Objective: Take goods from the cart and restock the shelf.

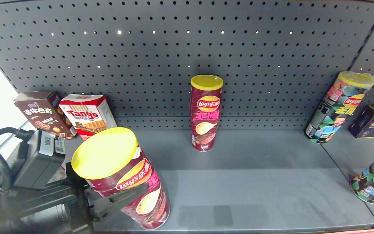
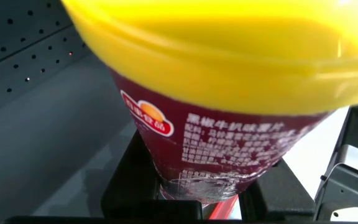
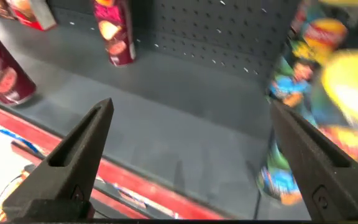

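Observation:
My left gripper (image 1: 123, 195) is shut on a maroon chips can (image 1: 125, 182) with a yellow lid, tilted at the front left of the grey shelf (image 1: 255, 182). One dark finger (image 1: 118, 199) crosses the can's side; the other is hidden behind it. In the left wrist view the yellow lid (image 2: 229, 50) looms above the maroon can body (image 2: 216, 149). A matching maroon can (image 1: 205, 112) stands upright at the back centre. My right gripper (image 3: 191, 106) hangs open over the shelf's front edge, nothing between its fingers (image 3: 73, 162).
A brown cookie box (image 1: 42, 113) and a red-and-white wafer box (image 1: 88, 115) stand at the back left. A green can (image 1: 339, 107) leans at the back right beside a dark box (image 1: 373, 122); another green can (image 1: 373, 182) sits at the front right. A perforated panel (image 1: 187, 48) backs the shelf.

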